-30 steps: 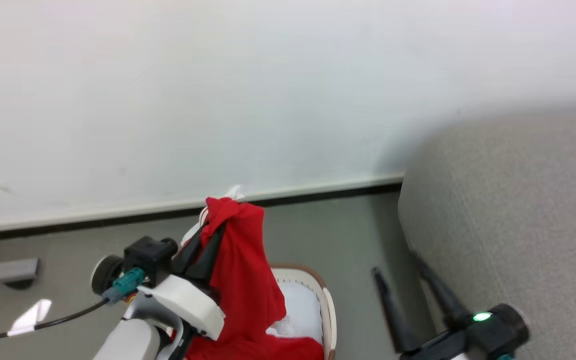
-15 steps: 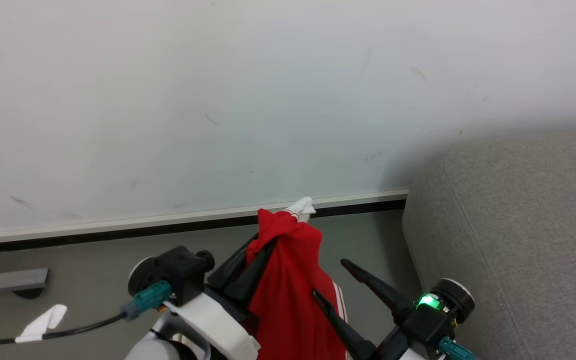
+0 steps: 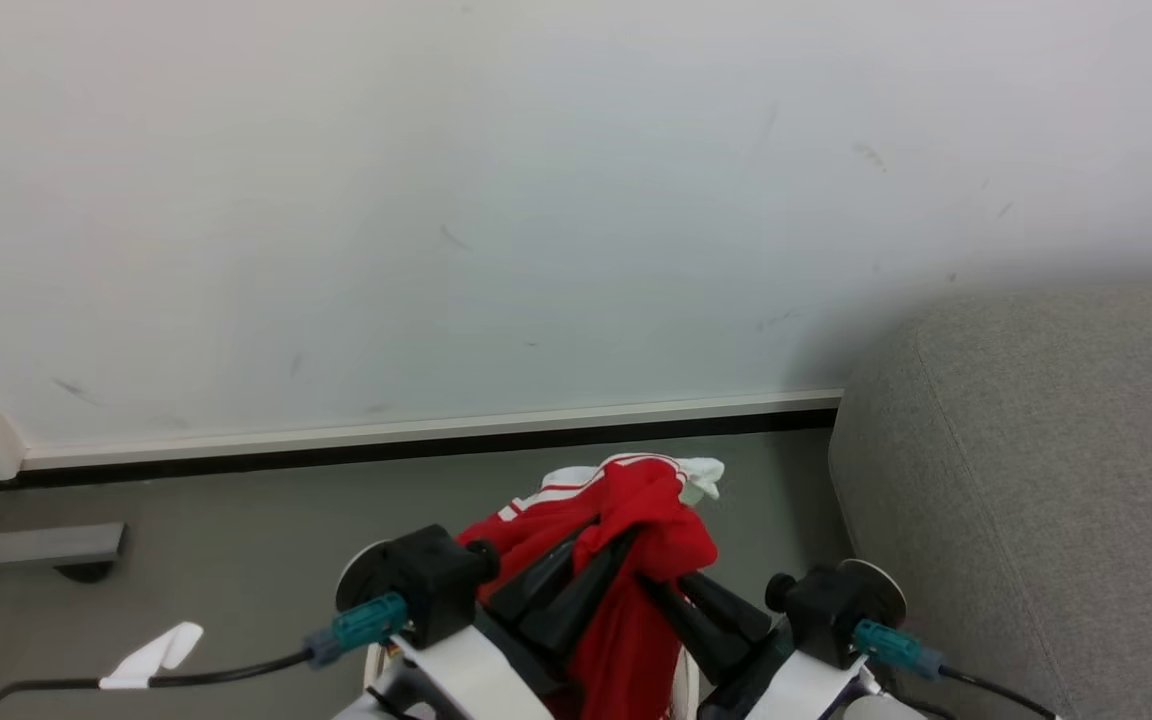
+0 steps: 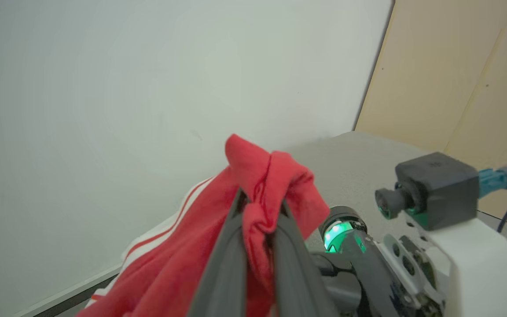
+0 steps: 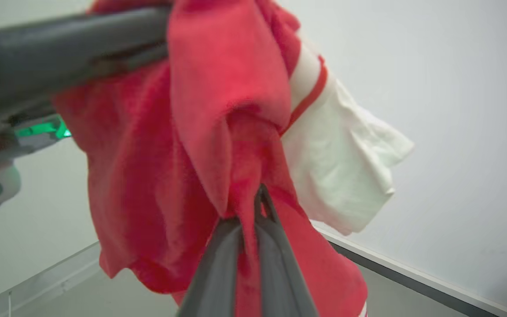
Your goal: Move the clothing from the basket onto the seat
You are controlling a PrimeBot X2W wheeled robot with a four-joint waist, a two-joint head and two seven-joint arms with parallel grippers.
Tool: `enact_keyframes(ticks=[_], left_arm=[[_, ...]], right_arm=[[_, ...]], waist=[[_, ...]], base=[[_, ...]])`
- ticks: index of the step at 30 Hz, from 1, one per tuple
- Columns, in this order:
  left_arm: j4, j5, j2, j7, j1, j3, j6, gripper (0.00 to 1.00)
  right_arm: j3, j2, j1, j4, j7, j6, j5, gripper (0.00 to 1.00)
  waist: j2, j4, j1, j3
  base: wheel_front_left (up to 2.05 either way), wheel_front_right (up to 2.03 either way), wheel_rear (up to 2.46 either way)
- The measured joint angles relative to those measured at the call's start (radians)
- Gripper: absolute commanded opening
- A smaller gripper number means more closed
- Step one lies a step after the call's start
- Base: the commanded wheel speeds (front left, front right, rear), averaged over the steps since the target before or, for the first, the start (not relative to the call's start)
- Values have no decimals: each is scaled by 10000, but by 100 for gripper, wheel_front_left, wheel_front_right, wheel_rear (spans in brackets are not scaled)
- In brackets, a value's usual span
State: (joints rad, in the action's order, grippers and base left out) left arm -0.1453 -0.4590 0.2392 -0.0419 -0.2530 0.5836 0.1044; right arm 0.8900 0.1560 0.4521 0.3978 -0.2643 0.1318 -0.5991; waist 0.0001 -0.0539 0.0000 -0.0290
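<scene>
The left gripper (image 3: 614,532) is closed on a bunched fold of the red garment (image 3: 636,492). The right gripper (image 3: 658,580) is closed on a fold just beside it, and the fabric hangs below both. Step in hand: transfer, load held aloft. The grey sofa (image 3: 1036,460) lies right of the right gripper, not yet beneath it. The next move calls for both grippers to travel rightward together over the seat, then release.

It looks like a sparsely furnished room, home-like yet bare as a test space: a scuffed white wall (image 3: 536,200), pale skirting board (image 3: 436,432), smooth grey floor (image 3: 236,540), a light grey fabric sofa (image 3: 1036,480) and a beige partition panel (image 4: 456,75).
</scene>
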Motion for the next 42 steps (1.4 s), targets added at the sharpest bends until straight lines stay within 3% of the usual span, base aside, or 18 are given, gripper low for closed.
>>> enact_keyframes(ticks=[1,2,3,4,5,12,20,24,29,35,42], left_arm=[[84,0,0,54,32,-21,-29,0],[165,0,-8,136,59,-56,-79,19],[257,6,-6,238,71,-81,-84,43],[372,36,8,387,72,-115,-100,89],[462,163,48,577,69,-140,-105,100],[1045,512,132,1124,75,61,-128,100],[1246,708,61,1329,42,349,-144,100],[1208,803,27,1361,-134,466,-148,100],[1081,1012,169,1358,-681,550,-73,100],[880,1283,525,1189,-1897,616,98,100],[802,1383,945,1315,-3810,746,201,100]], right_arm=[[-71,-17,-1,-79,2,0,-130,0],[-163,-10,-5,-140,2,0,-259,0],[-253,17,-19,-201,2,0,-362,0],[-364,44,-45,-282,2,0,-483,0],[-523,69,-75,-370,4,0,-608,0],[-2203,502,-542,-1072,2,0,-989,0],[-3990,940,-1084,-1672,2,0,-706,0],[-4792,901,-1301,-2013,2,0,-510,0],[-6311,368,-1207,-2249,2,0,77,0],[-8727,-203,535,-1870,0,0,817,0],[-12226,422,4277,-447,614,0,2153,0]], waist=[[0,-2,0,7],[0,-8,0,13],[-1,-20,0,20],[-1,-46,0,28],[0,-84,0,40],[-1,-637,0,231],[0,-1790,0,590],[0,-2356,0,948],[0,-2749,0,1790],[-1,-2814,2,3263],[0,-2299,4,5373]], base=[[0,0,0],[0,0,0],[0,0,0],[0,0,0],[0,0,0],[0,0,0],[0,0,0],[0,0,0],[0,0,0],[0,0,0],[0,0,0]])
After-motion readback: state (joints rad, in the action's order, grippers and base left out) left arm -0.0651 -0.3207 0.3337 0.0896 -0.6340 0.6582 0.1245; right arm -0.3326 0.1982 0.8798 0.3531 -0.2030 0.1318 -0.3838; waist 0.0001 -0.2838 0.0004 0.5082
